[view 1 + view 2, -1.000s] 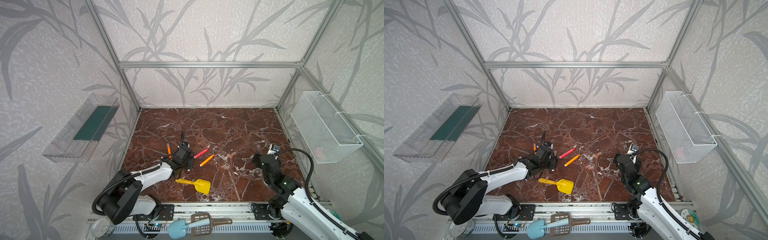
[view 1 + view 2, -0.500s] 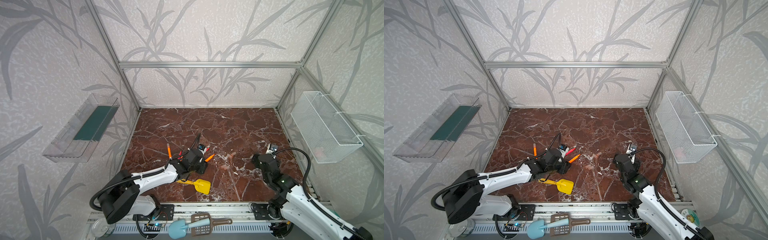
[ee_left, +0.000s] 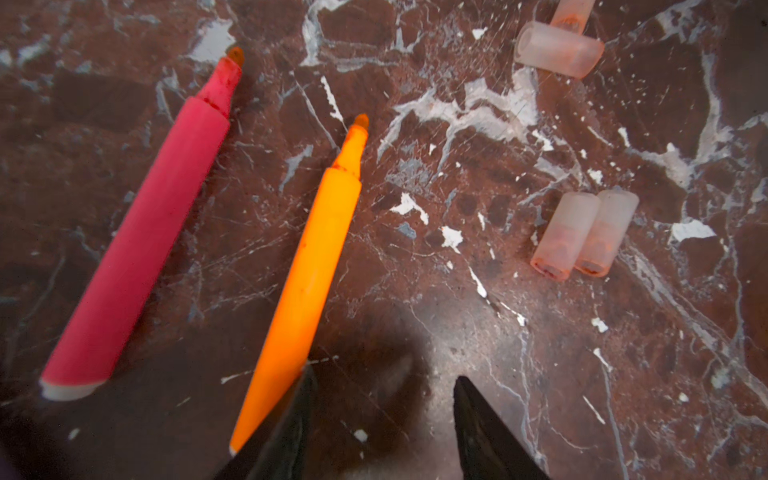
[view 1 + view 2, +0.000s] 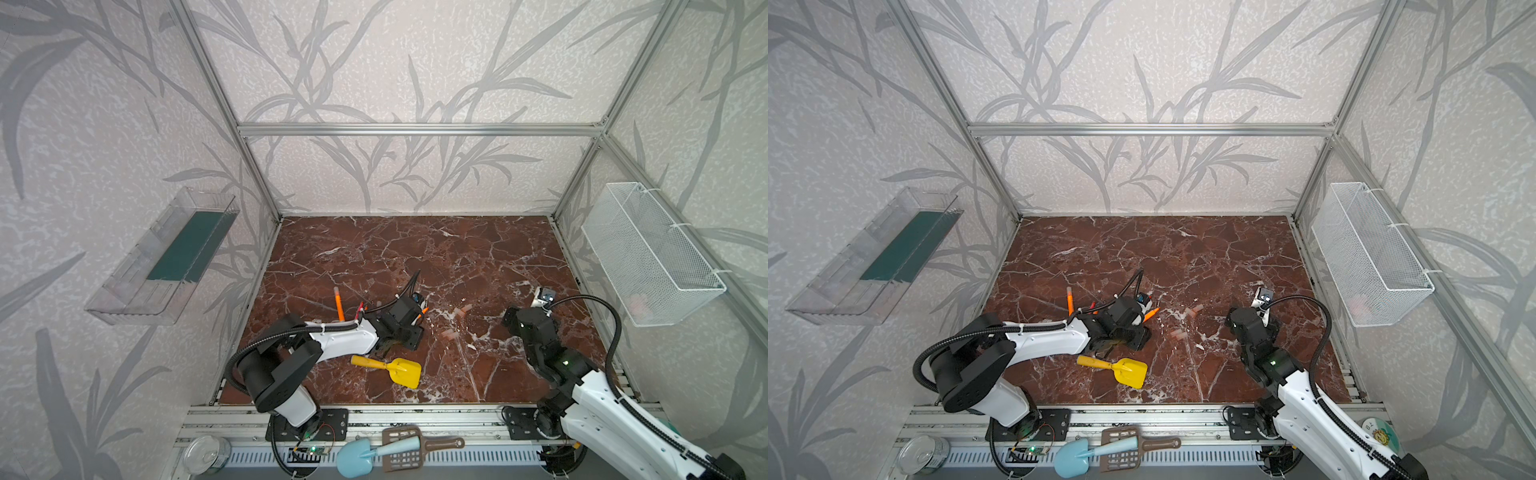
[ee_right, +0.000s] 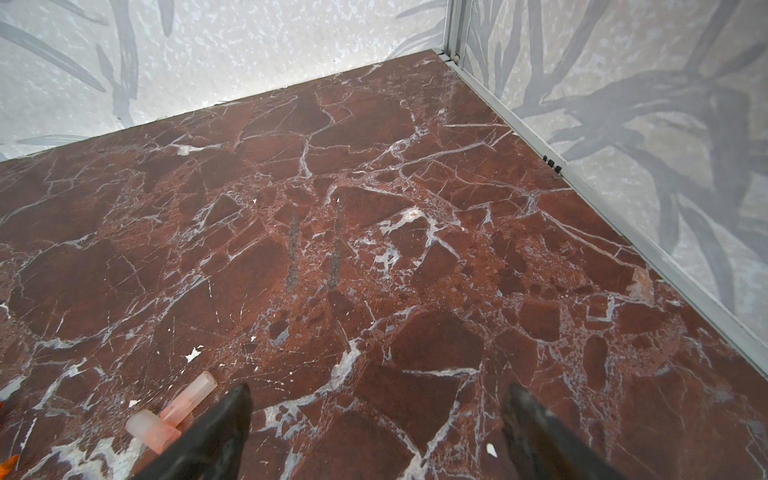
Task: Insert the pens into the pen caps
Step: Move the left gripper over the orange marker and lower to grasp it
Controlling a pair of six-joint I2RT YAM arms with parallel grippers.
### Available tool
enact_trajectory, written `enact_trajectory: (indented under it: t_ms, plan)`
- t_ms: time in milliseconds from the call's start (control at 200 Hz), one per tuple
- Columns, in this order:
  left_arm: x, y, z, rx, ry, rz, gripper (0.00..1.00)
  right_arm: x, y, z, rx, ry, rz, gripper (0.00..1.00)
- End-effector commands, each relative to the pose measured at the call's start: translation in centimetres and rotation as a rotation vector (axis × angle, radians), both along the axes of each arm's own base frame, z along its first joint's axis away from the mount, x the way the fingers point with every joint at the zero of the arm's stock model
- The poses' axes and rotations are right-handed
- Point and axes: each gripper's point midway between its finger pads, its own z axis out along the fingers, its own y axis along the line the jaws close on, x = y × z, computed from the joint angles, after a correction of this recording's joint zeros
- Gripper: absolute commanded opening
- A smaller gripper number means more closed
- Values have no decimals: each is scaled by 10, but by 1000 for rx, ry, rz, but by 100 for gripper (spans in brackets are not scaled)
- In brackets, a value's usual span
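Pen in red-pink (image 3: 145,232) shows whole only in left wrist view.

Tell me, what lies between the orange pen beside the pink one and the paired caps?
Nothing: the left wrist view shows bare marble between that orange pen and the caps.

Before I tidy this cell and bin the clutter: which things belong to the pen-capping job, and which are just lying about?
Job: red-pink pen, orange pen, second orange pen, pen caps.

Lying about: yellow toy shovel, blue scoop, brown sieve, tin can, wire basket, clear wall tray.
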Motion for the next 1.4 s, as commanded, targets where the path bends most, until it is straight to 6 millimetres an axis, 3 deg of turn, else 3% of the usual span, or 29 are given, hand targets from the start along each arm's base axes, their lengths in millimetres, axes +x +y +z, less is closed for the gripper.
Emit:
enact_trajectory:
  t_ms: [0, 185, 640, 855, 960, 1399]
  plan:
    - [1, -8, 1, 0, -4, -31, 52, 2, 0, 6, 0, -21, 1, 92]
    - [-1, -9, -4, 15, 5, -41, 35, 1, 0, 6, 2, -24, 2, 92]
    - [-5, -9, -1, 26, -5, -51, 32, 0, -1, 6, 5, -27, 2, 92]
    - [7, -9, 39, -3, -130, -51, 44, 1, -1, 7, 6, -29, 1, 92]
    - [20, 1, 46, 40, -203, -4, 52, 0, -1, 6, 5, -26, 2, 92]
    - [31, 7, 9, 210, -150, 2, 58, 0, 0, 6, 8, -28, 6, 92]
